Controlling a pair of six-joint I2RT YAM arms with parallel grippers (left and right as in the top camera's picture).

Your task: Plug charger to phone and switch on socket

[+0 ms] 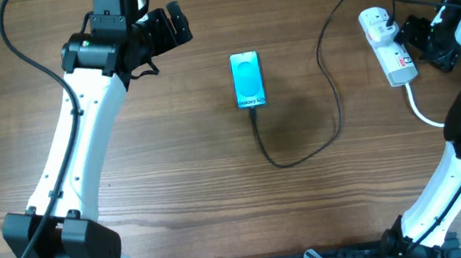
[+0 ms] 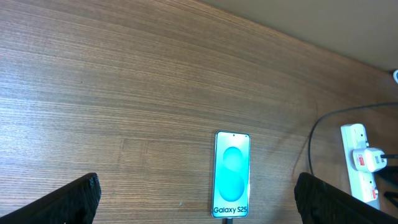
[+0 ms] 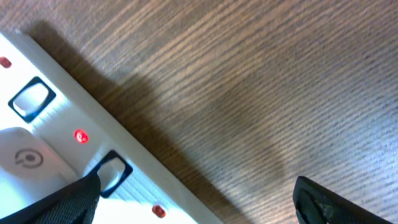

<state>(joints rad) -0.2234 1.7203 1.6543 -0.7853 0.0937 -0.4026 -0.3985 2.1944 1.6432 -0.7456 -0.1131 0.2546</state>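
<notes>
The first step is judged done: the charger cable (image 1: 333,99) is seen meeting the lower end of the Galaxy S25 phone (image 1: 246,79), which lies flat at the centre of the overhead frame with its screen lit cyan. From there the cable is looped down, right and up towards the power strip (image 1: 388,46) at the upper right.

What is left is the switch. In the right wrist view one red lamp (image 3: 81,136) is seen brighter than its neighbours, but whether the socket is on cannot be told.

The right gripper (image 3: 196,202) is held spread and empty just beside the strip. The left gripper (image 1: 170,29), likewise spread and empty, is placed at the upper left.

Bare table (image 1: 174,171) is seen all round the phone. Room at the strip is crowded by cords and the nearby table edge.
</notes>
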